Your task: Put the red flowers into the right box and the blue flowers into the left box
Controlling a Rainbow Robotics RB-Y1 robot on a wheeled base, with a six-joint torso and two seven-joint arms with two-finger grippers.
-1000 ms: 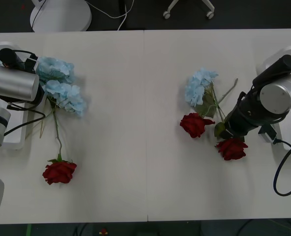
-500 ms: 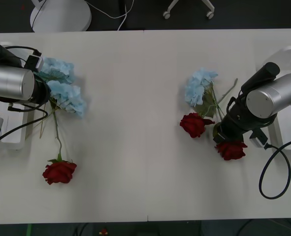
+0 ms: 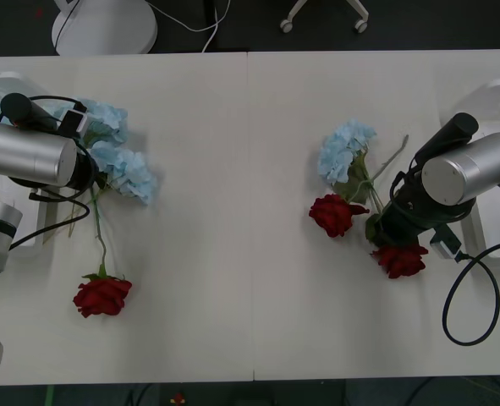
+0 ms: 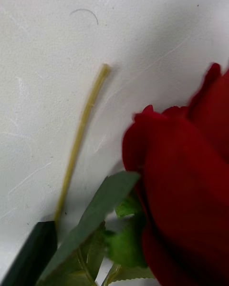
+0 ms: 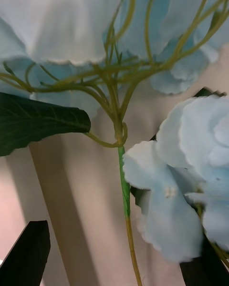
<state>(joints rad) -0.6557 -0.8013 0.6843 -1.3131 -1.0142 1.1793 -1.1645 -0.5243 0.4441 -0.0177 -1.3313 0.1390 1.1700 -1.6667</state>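
Looking down at my white table [image 3: 233, 169], I see a seam running down its middle and, past the far edge, dark floor with chair bases [image 3: 106, 30]. My left gripper [image 5: 114, 267] sits low among the blue flowers [image 3: 118, 161] by the left box [image 3: 4, 85], which lies just outboard of that arm. Its fingers [image 5: 28, 250] are spread wide, and a blue flower's thin green stem runs up between them without touching either; pale petals crowd the space ahead of the fingers. A red flower [image 3: 102, 294] lies on the table nearer to me than that hand, well apart from it. My right gripper [image 3: 383, 230] is down at the table among the stems of the right-hand bunch; I cannot tell how far it is spread or whether it grips anything. One red flower [image 3: 400, 258] lies right at it, its head and a green leaf close in front of the wrist camera, with another [image 3: 334, 213] just inboard and a blue cluster [image 3: 344, 148] beyond. The right box [image 3: 497, 169] lies outboard of that arm.
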